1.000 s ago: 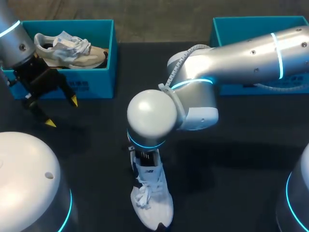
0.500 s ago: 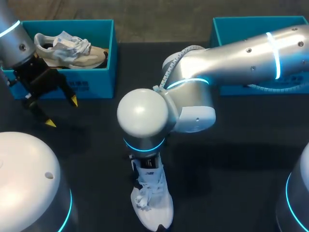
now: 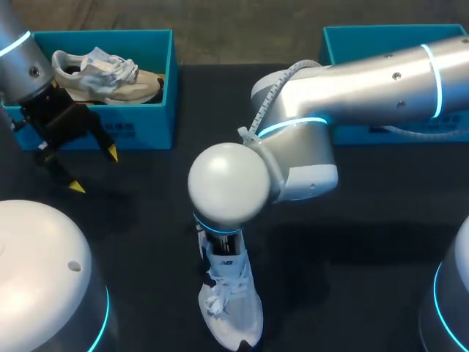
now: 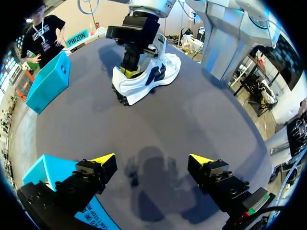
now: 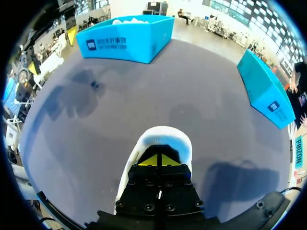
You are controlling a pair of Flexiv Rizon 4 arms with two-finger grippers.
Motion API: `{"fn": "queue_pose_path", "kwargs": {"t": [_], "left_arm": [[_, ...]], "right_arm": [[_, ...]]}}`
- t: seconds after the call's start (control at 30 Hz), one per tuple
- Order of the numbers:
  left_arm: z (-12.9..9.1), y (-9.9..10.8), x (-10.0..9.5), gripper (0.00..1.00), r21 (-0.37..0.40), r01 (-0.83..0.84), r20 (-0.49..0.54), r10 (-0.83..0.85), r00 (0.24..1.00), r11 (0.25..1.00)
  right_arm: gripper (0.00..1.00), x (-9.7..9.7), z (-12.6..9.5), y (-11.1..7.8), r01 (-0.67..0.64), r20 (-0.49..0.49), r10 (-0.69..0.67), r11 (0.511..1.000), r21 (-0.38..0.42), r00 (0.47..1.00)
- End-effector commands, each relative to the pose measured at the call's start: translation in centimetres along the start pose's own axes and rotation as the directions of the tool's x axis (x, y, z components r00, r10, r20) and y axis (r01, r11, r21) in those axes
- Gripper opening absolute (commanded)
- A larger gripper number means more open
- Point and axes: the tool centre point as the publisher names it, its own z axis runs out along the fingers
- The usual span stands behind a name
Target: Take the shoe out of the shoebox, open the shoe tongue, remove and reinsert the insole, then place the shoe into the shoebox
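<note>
Sitting at six o'clock, white shoe point(image 3: 233, 308): on the table point(image 3: 352, 242), toe pointing to six, out of any box.
Right gripper point(image 5: 158, 159): down in the shoe's collar, yellow tips pressed together; whether they pinch the insole I cannot tell.
Step in hand: putting the insole back, I judge; I'd press slowly, straight down, watching that the shoe doesn't slide.
Left gripper point(image 3: 94, 170): ten o'clock, fingers spread, empty; could pin the toe.
Left shoebox point(image 3: 139, 128): eleven o'clock, holding another shoe point(image 3: 102, 73).
Right shoebox point(image 3: 352, 44): one o'clock.
</note>
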Motion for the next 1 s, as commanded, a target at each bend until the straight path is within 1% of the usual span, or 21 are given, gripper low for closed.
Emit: {"fn": "queue_pose_path", "kwargs": {"t": [0.03,0.23,0.37,0.47,0.6,0.8,0.9,1.0], "left_arm": [[0.0,0.0,0.0,1.0,-0.002,0.0,-0.002,0.0,1.0,1.0],[0.0,0.0,0.0,1.0,-0.002,0.0,-0.002,0.0,1.0,1.0],[0.0,0.0,0.0,1.0,-0.002,0.0,-0.002,0.0,1.0,1.0],[0.0,0.0,0.0,1.0,-0.002,0.0,-0.002,0.0,1.0,1.0],[0.0,0.0,0.0,1.0,-0.002,0.0,-0.002,0.0,1.0,1.0],[0.0,0.0,0.0,1.0,-0.002,0.0,-0.002,0.0,1.0,1.0],[0.0,0.0,0.0,1.0,-0.002,0.0,-0.002,0.0,1.0,1.0],[0.0,0.0,0.0,1.0,-0.002,0.0,-0.002,0.0,1.0,1.0]], "right_arm": [[0.0,0.0,2.6,0.4,0.009,-0.035,-0.008,0.999,0.036,0.999],[0.0,0.1,4.7,0.4,0.017,-0.059,-0.013,0.998,0.067,0.998],[0.0,0.4,5.2,0.3,0.022,-0.065,-0.017,0.996,0.088,0.998],[0.0,0.7,5.0,-0.4,0.02,-0.065,-0.013,0.994,0.107,0.998],[0.0,0.6,4.4,-1.9,0.006,-0.053,0.001,0.99,0.138,0.999],[0.0,0.3,2.9,-4.3,-0.024,-0.017,0.028,0.984,0.174,0.999],[0.0,0.2,2.0,-5.0,-0.039,0.006,0.038,0.983,0.18,0.999],[0.0,0.1,1.7,-5.5,-0.043,0.015,0.041,0.98,0.192,0.999]]}}
